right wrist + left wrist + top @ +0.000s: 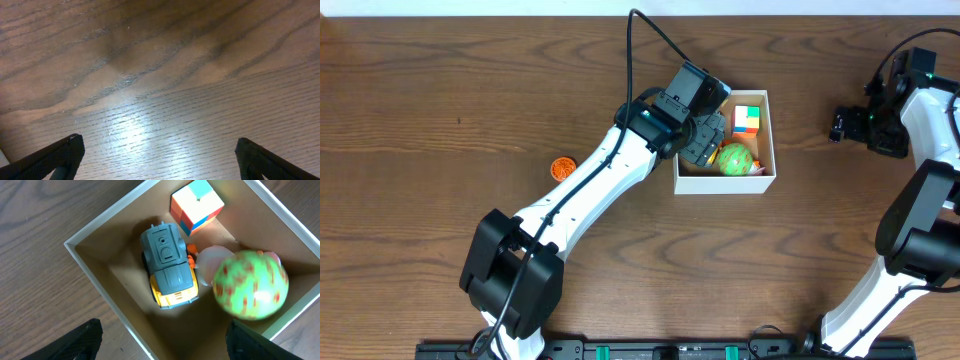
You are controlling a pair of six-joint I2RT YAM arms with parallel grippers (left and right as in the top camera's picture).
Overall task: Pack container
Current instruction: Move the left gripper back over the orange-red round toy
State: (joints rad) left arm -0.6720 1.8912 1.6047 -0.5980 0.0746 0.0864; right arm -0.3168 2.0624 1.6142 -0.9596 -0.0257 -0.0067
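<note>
A dark brown wood-grain bench [440, 80] fills the view, its varnish throwing back a soft glare under the right wrist. The left arm [590, 180] reaches diagonally over the container [725, 184], which sits right of the bench's centre. The right arm [920, 200] stands at the far right edge. The left fingers [82, 342] hang wide apart above the box, and the right fingers [60, 157] are spread over bare wood. Inside lie a grey-and-yellow truck [167, 265], a green orange-speckled ball [734, 159] and a multicoloured cube [747, 120]. A small orange disc [563, 168] lies on the bench, left of the arm.
</note>
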